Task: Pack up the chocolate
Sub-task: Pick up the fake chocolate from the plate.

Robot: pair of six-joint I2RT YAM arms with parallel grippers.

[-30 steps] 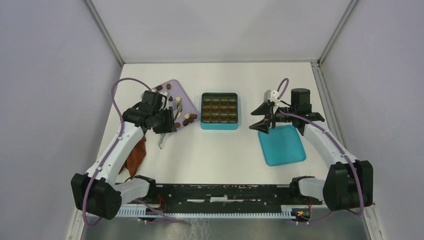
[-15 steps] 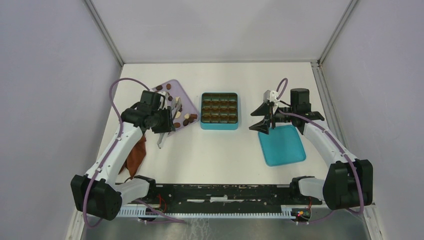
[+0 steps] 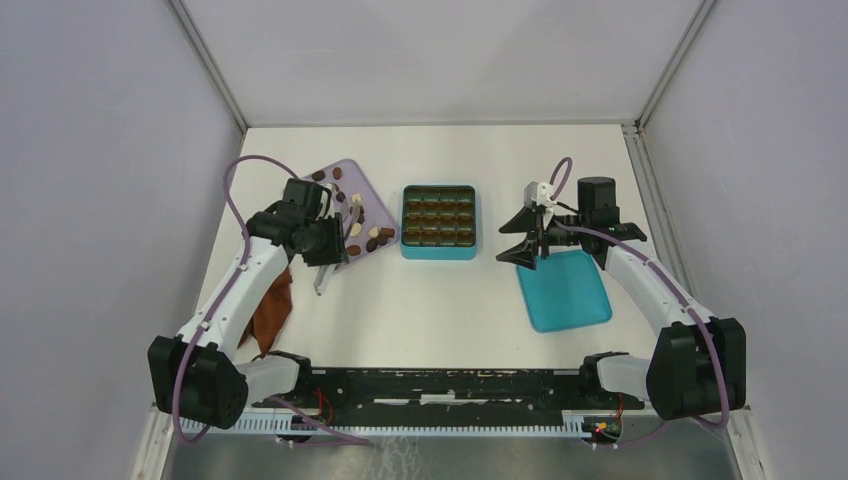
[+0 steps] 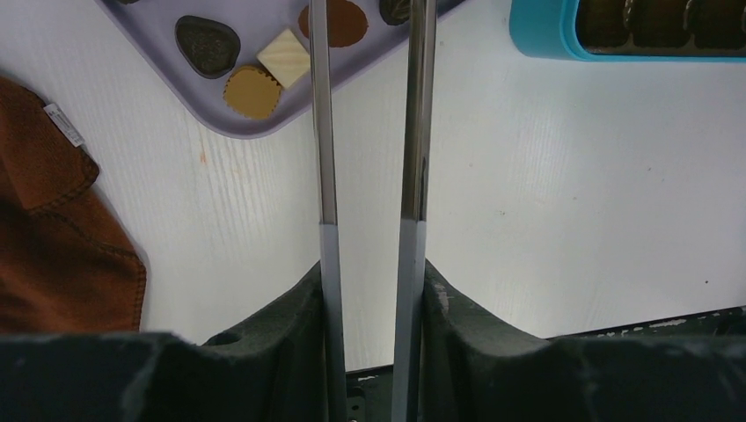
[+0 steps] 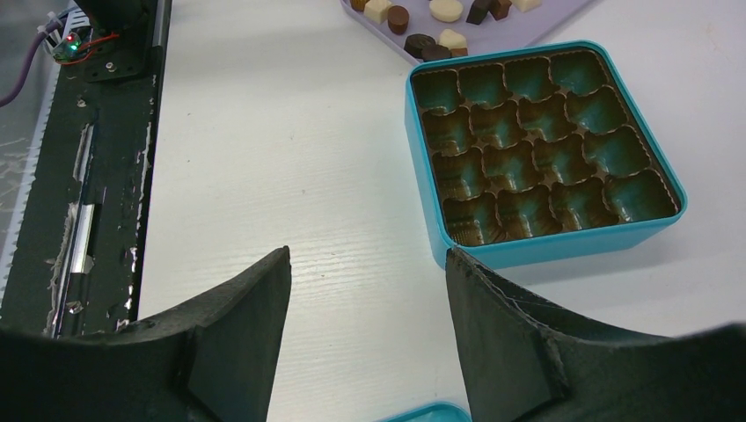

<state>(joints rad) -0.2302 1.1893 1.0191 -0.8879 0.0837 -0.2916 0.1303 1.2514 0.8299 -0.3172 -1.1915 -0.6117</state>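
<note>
A teal box [image 5: 545,249] of brown-lined cells sits to the left of the right gripper [image 5: 369,264] with a teal lid [image 3: 565,292] beneath it, while metal tongs [image 4: 324,132] jut forward from the left gripper [image 4: 374,281] over a lilac tray [image 4: 158,75] corner, a reddish-brown cloth [image 4: 53,237] lying to its left.

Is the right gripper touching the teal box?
Apart. The top view shows bare white table between the right gripper and the teal box.
</note>
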